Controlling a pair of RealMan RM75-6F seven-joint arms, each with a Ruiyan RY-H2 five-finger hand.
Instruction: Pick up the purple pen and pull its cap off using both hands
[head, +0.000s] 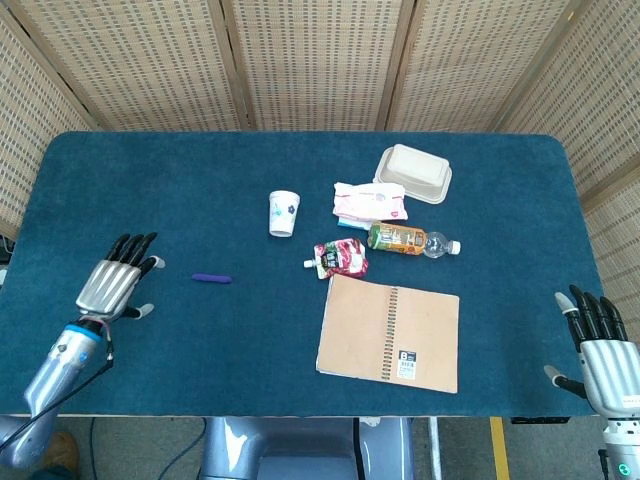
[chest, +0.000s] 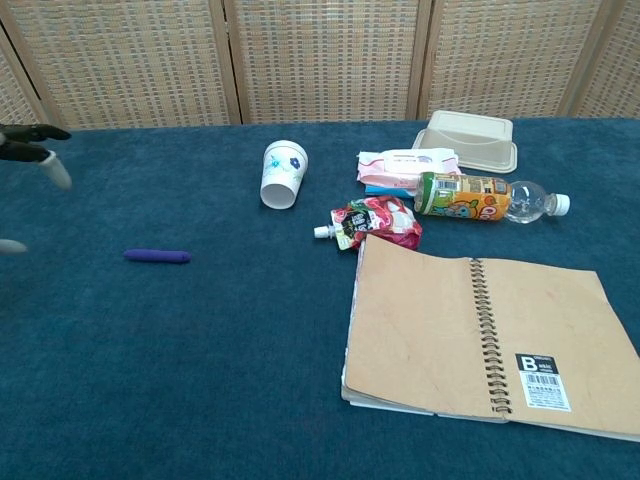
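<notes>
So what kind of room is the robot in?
Probably a test or lab room, not a home: one table under blue cloth, woven screens behind it, and odd things laid out, like a pen and a notebook.

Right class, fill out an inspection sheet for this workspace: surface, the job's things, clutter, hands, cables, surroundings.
Surface: table covered in dark blue cloth.
Job's things: purple pen lies flat, cap on, untouched.
Clutter: paper cup, wipes pack, lidded food box, lying bottle, red pouch, spiral notebook.
Hands: left hand is over the table, fingers spread, empty, left of the pen and apart from it; right hand is open at the table's right edge.
Cables: a thin cable by the left forearm; another hanging below the table edge.
Surroundings: woven screen panels behind the table.
</notes>
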